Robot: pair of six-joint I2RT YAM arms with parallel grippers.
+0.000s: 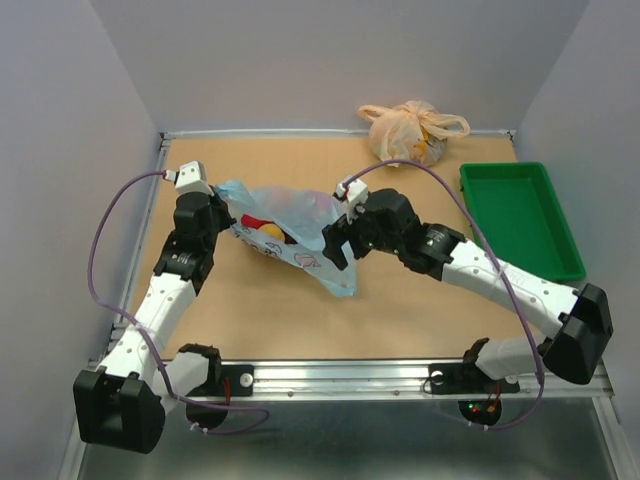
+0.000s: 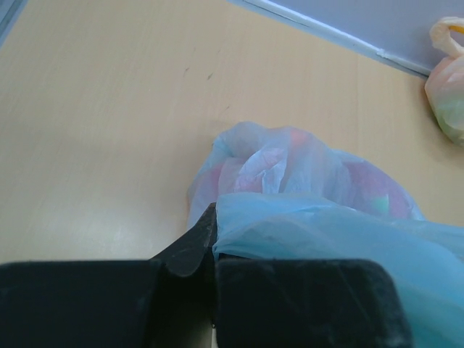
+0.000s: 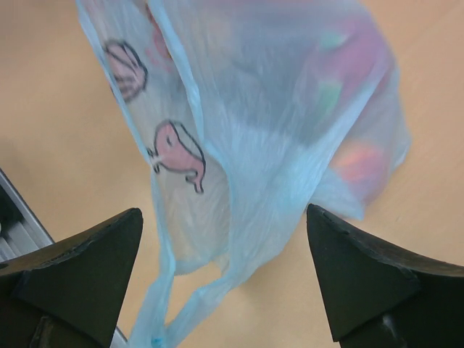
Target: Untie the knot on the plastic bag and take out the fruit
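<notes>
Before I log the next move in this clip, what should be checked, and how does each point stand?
1. Left claw gripping the plastic bag: ok, film pinched between shut fingers.
2. Right claw ready to grasp: ok, open, bag film hanging between its fingers.
3. Knot undone: cannot tell, no tie shows in any view.
4. Fruit taken out: not ok, red and yellow pieces lie inside the bag.
5. Peach-orange bag out of the way: ok, it sits apart at the far edge.
</notes>
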